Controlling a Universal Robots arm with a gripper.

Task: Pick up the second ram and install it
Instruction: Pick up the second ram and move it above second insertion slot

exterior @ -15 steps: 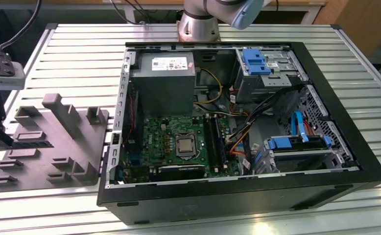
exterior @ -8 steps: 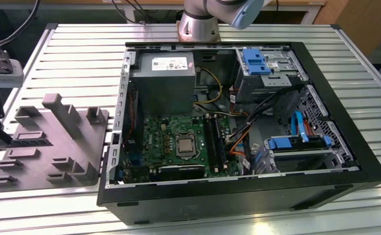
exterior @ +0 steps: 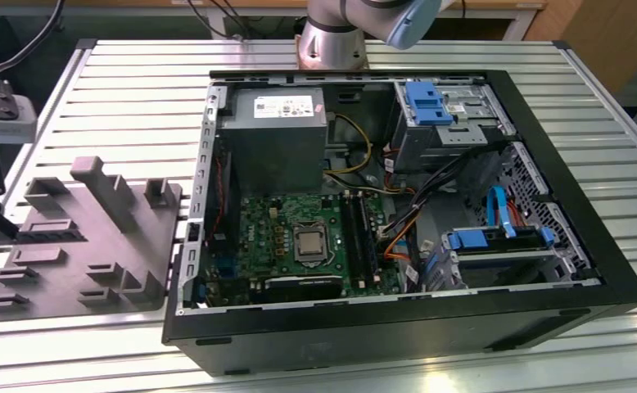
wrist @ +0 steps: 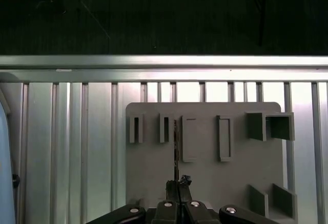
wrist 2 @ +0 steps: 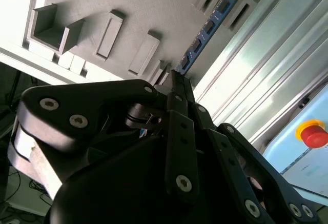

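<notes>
Grey plastic tray (exterior: 89,254) with upright blocks sits on a ribbed aluminium table (exterior: 133,98), to the exterior view's left of an open computer case (exterior: 406,336). The second ram (wrist 2: 210,24), a dark stick with a row of small chips on its face, is held in the gripper's fingertips above the tray. In the second wrist view the black fingers (wrist 2: 179,116) narrow to a point right at the stick's near part. The stick runs straight on from there toward the tray's rim and the table edge beyond. In the first wrist view the ram shows edge-on as a fine dark line leading into the slit between the two fingertips. Its long axis therefore lies in line with that slit, with a flat face toward each pad. The fingers are drawn almost fully together. I judge them to be clamped on the stick, which is already lifted clear of the tray. The green motherboard (exterior: 286,221) and its long black slots (exterior: 357,237) lie well apart, toward the exterior view's right
</notes>
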